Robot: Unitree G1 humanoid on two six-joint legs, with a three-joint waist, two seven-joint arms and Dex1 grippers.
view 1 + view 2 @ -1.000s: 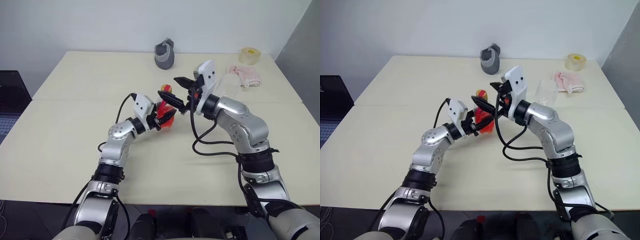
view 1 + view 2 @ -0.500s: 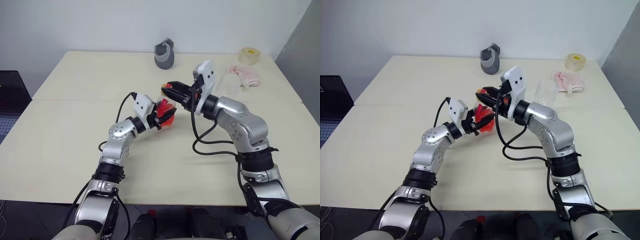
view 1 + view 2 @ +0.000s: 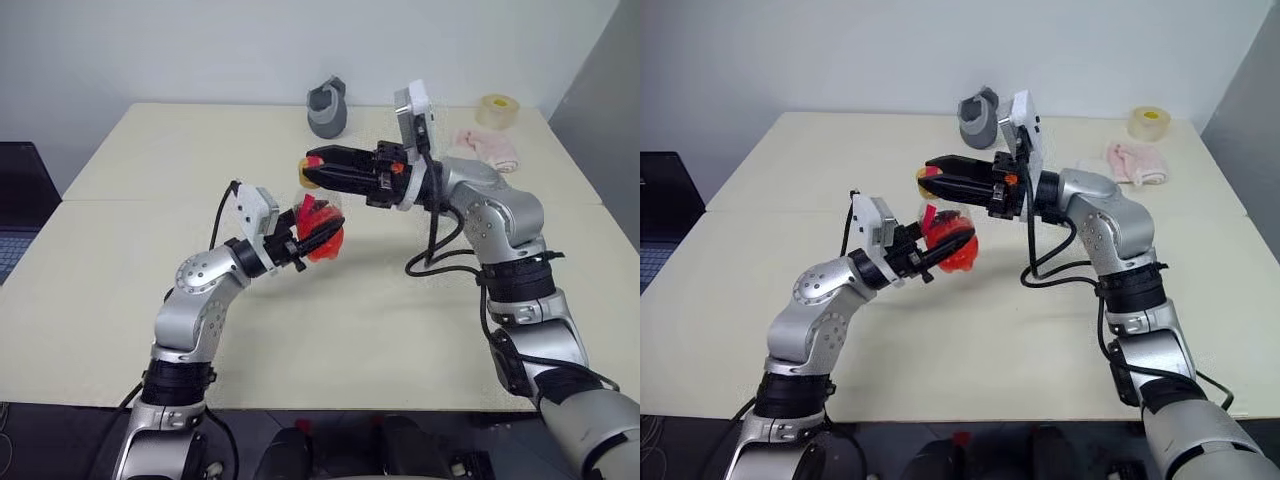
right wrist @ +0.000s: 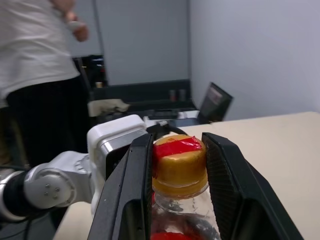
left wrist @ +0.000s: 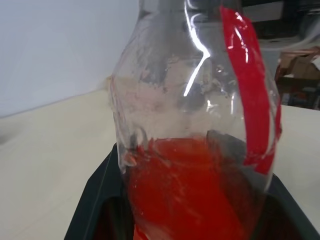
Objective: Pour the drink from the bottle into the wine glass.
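Well above the pale table (image 3: 120,300), the left gripper (image 3: 318,232) clamps the rounded body of the small clear plastic bottle (image 3: 322,222), holding it lifted off the surface. The red-pink drink (image 5: 190,195) sits in the bottle's lower part, with a red label strip running up the clear wall. From the other side, the right gripper (image 3: 318,168) reaches across, level, its two black fingers (image 4: 127,200) closed on either side of the yellow-orange cap (image 4: 179,165), touching it. The wine glass (image 3: 452,165) seems to stand behind the right forearm, mostly hidden. At the far edge of the table sit a grey cup-like object (image 3: 326,106), a roll of tape (image 3: 498,110) and a pink cloth (image 3: 488,148). A person (image 4: 40,75) stands beyond the table in the right wrist view.
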